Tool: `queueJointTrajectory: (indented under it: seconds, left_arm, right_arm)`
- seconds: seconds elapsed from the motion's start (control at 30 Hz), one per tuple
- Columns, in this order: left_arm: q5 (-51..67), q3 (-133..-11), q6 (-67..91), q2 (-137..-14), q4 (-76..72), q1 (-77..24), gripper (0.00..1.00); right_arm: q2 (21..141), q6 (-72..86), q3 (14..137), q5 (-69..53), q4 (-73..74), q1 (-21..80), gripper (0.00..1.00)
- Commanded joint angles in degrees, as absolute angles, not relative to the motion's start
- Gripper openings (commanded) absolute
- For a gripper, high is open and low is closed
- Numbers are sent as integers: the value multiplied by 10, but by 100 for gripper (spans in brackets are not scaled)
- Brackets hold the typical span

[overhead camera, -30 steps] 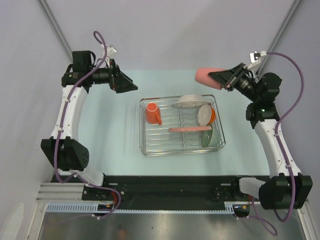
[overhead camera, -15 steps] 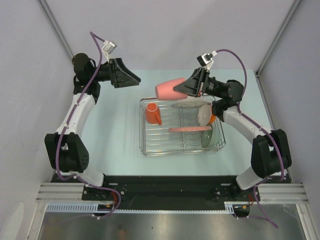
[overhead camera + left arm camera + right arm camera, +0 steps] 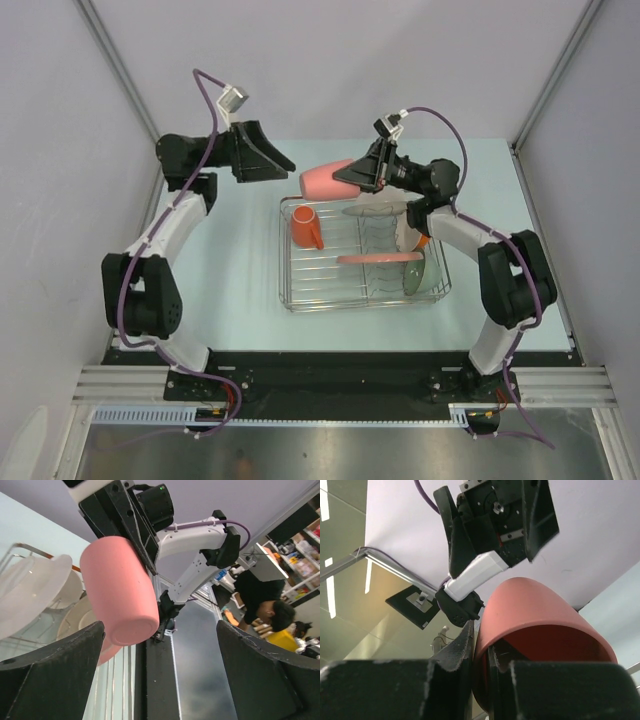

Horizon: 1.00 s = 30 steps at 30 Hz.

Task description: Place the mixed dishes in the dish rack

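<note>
The right pincer (image 3: 350, 177) pinches the rim wall of the pink tumbler (image 3: 324, 180), one finger inside and one outside. The smooth, matte, round-based cylinder lies sideways in the air over the far edge of the silver wire dish rack (image 3: 300, 295). The left pincer (image 3: 276, 168), with its black wedge-shaped fingers spread wide, faces the tumbler's closed base without touching it

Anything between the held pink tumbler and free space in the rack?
Nothing visible blocks it. The pink tumbler, pinched by the right gripper, hangs over the back-left corner of the dish rack; the orange mug occupies that corner, but wires in front of it are bare.
</note>
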<state>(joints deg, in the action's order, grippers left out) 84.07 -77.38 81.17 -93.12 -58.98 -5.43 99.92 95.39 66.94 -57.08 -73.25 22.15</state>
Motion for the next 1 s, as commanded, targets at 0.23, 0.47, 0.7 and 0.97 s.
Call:
queueJointTrajectory:
  seconds: [0.23,0.47,0.7,0.97]
  left_arm:
    - [717,-829,370,-899,-7,-83,100]
    - [713,-818,336,-899,-22,-96,100]
    - [730,-787,360,-887,-54,-100,100]
    - [726,-781,374,-890,-85,-104,100]
  right_arm:
    - [1038,966,737,-551,-799,245,0]
    - [1070,967,764,-534,-804,251,0]
    - [1099,976,787,-516,-823,254,0]
    - [1128,980,823,-510,-818,277,0]
